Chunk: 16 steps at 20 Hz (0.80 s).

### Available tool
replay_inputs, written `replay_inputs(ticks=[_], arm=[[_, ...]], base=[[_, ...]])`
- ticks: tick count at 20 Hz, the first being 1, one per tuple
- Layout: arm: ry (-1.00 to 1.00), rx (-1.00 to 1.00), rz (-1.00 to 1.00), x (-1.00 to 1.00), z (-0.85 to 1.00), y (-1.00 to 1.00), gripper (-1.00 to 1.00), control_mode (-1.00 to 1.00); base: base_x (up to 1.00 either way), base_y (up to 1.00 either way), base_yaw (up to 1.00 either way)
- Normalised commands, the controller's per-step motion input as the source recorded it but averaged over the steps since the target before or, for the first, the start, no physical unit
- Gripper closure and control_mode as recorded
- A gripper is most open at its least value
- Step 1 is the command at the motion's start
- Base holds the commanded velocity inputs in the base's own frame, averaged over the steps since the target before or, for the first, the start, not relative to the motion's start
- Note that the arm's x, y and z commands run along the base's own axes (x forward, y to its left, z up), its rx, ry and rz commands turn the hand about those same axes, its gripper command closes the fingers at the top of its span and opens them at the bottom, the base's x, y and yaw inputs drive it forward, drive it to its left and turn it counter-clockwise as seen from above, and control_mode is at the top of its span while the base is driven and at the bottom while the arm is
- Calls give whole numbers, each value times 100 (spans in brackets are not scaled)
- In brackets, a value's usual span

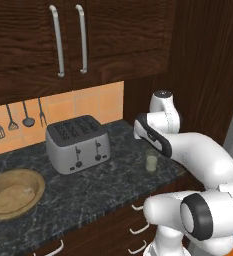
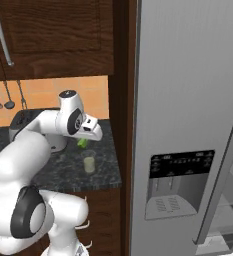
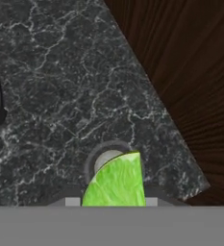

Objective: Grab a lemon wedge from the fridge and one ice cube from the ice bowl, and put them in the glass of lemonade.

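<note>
One gripper [image 2: 83, 142] clamped on one green wedge [image 3: 116, 181], poised directly above one glass of lemonade [image 2: 89, 162] standing on the dark marble counter [image 1: 103, 185] near its right end. Beyond, one steel four-slot toaster [image 1: 78, 143] and one wooden bowl [image 1: 13, 192] at the left. Four utensils [image 1: 18, 120] hang on the orange tiled wall; one grey fridge [image 2: 188, 100] stands rightward, one door ajar
</note>
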Motion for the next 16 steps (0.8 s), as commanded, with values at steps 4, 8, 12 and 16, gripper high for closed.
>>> replay_inputs(ticks=[4,8,12,16], arm=[[3,2,0,17,-62,-3,100,-100],[0,2,0,2,-19,0,100,-100],[-7,6,0,0,-10,-7,100,-100],[-9,3,0,2,0,-3,100,-100]], base=[[0,0,0],[0,0,0],[0,0,0],[0,0,0]])
